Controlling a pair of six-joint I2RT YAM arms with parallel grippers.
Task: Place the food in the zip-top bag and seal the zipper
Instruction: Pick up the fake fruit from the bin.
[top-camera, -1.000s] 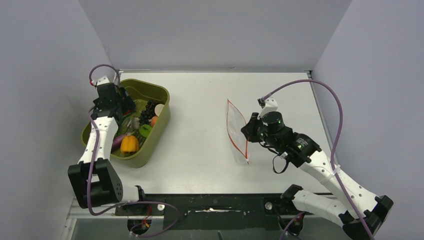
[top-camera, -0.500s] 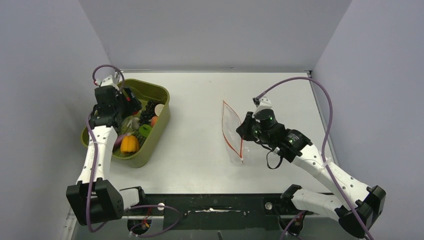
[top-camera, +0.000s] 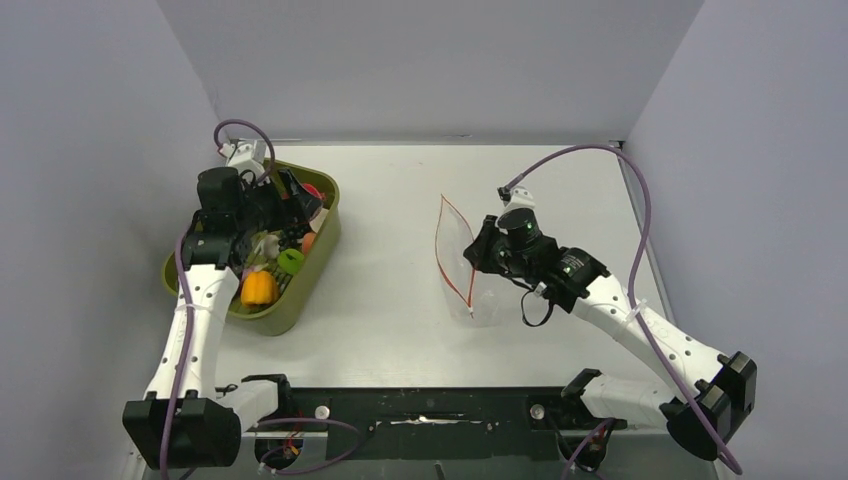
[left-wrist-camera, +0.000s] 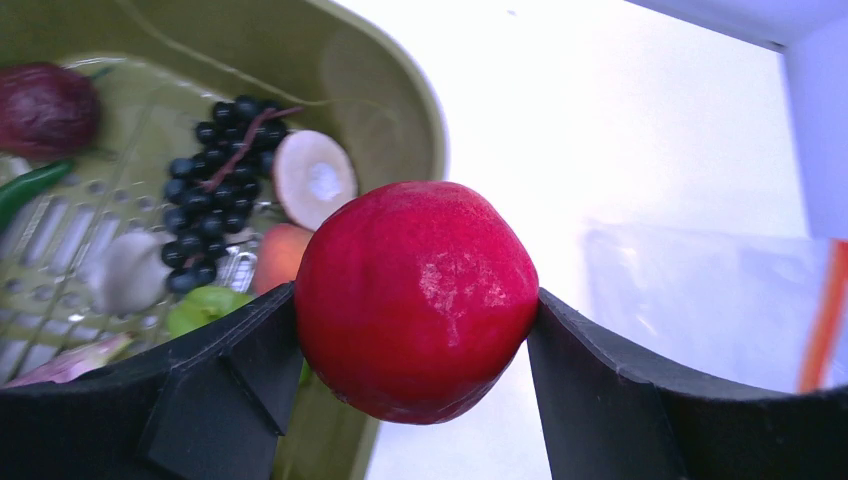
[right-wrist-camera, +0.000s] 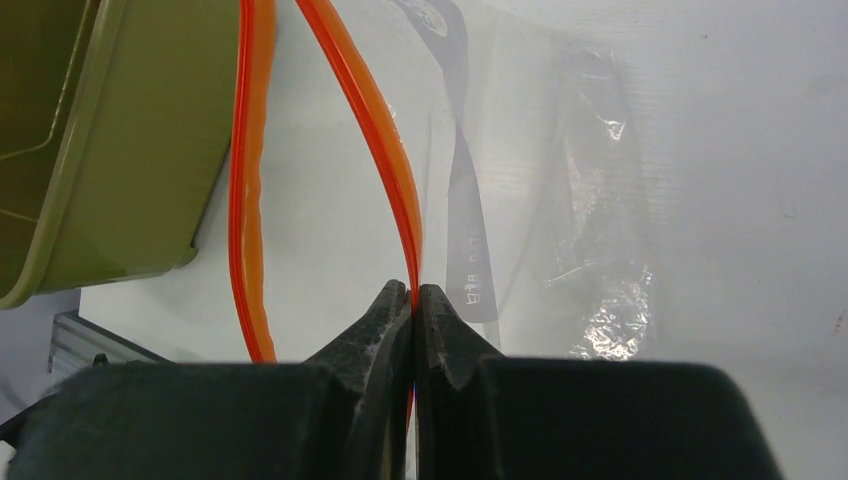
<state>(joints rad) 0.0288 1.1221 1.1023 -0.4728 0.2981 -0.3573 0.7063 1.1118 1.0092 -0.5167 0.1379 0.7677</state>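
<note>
Grey-lilac walls close in a white table (top-camera: 400, 200), and the olive-green tub (top-camera: 318, 262) sits at the left of the overhead view. At the tub's far end the left gripper (top-camera: 297, 196) is clamped on a red round fruit (left-wrist-camera: 415, 300). In its wrist view both black fingers (left-wrist-camera: 235, 370) press against the fruit's sides, and the fruit hangs above the tub's rim. Below it in the tub lie a dark grape bunch (left-wrist-camera: 215, 190), a pale cut-faced piece (left-wrist-camera: 315, 178) just beside the grapes, and a dark red piece (left-wrist-camera: 45, 108) in the upper left corner of that view. From overhead an orange-yellow piece (top-camera: 259, 288) and a lime piece (top-camera: 291, 261) also show in the tub.

Right of centre, well apart from the tub, is the zip-top bag (top-camera: 462, 285), clear and crinkled, with its mouth turned toward the left of the frame. The right gripper (right-wrist-camera: 413, 295) is pinched tight on one side of the zipper (right-wrist-camera: 385, 170), the two fingertips meeting over the orange-red strip. The other side of the strip bows away to the left in that wrist view, so the mouth gapes.
</note>
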